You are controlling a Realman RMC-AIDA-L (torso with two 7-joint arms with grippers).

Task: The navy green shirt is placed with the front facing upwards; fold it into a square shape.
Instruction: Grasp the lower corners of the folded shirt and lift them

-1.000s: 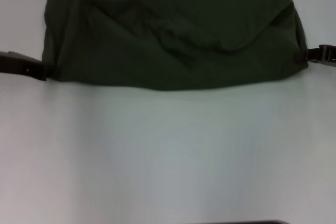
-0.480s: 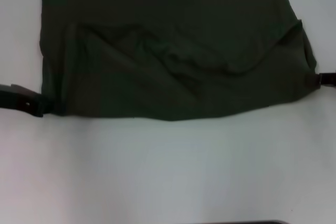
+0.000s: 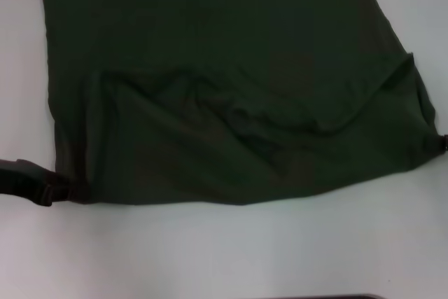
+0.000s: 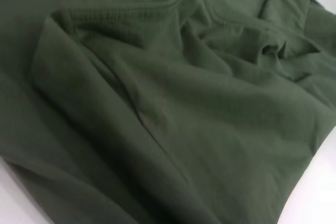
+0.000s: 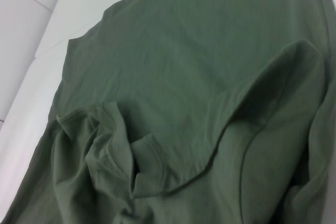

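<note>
Navy green shirt (image 3: 231, 96) lies on white table (image 3: 231, 250), folded layer rumpled. Left gripper (image 3: 59, 190) at shirt's near-left corner, right gripper (image 3: 441, 143) at near-right corner; grip on both: can't tell.

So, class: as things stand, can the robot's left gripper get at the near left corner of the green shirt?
Probably yes. In the head view the left gripper already sits at that corner of the shirt, apparently gripping it, with only bare table around it and nothing in between.

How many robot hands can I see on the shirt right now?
2: the left hand at the shirt's near-left corner, the right hand at its right edge, mostly cut off.
</note>
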